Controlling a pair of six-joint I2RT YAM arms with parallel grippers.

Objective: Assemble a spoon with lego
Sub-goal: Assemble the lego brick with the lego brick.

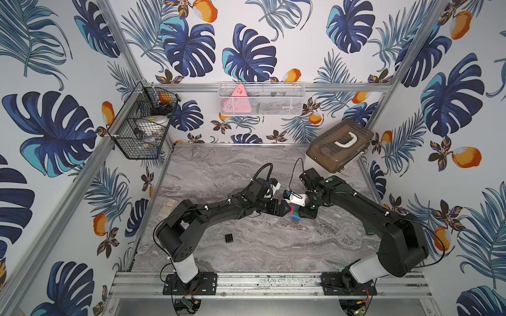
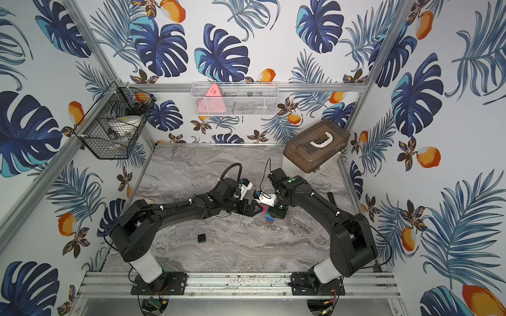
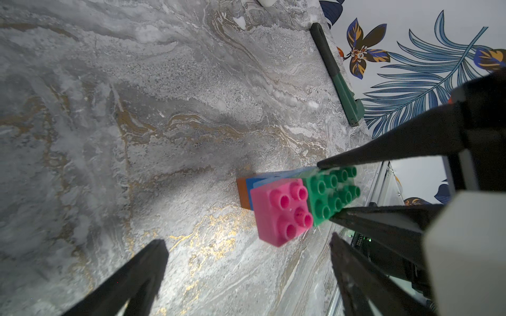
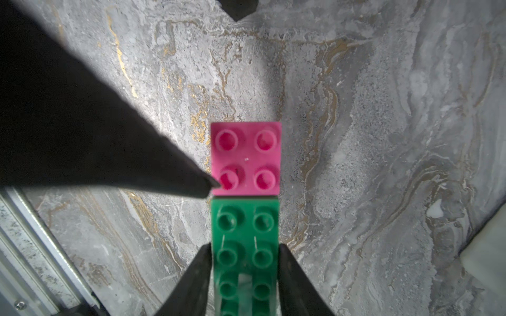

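Spoon (image 1: 295,214), partly built, is near the middle of the marble table (image 1: 219,175), between the two grippers, and every place below is given from it as both top views show it. Far left of the spoon and farther back, a black wire basket (image 1: 142,128) hangs on the frame. Left of the spoon and nearer the arm bases, a loose black lego brick (image 1: 229,238) lies alone on the table, studs up, well apart from the build. Behind the spoon and slightly left, a white mesh basket (image 1: 260,99) hangs on the back wall.

Just left of the spoon, the left gripper (image 1: 286,209) has its fingers spread wide and holds nothing. In the right wrist view one of its fingertips (image 4: 202,188) reaches the corner of the pink brick (image 4: 246,158), touching or nearly so.

The spoon has that pink square butted against a long green brick (image 4: 245,227), with a blue brick (image 3: 250,184) and an orange brick (image 3: 242,195) stacked beneath. Whether the orange end rests on the table I cannot tell.

Just right of the spoon, the right gripper (image 4: 245,246) has its fingers narrow, lying against both long sides of the green brick. Right of the spoon and behind it stands a brown lidded box (image 1: 339,146). Farther right, a dark green tool (image 3: 339,79) lies by the table's edge.
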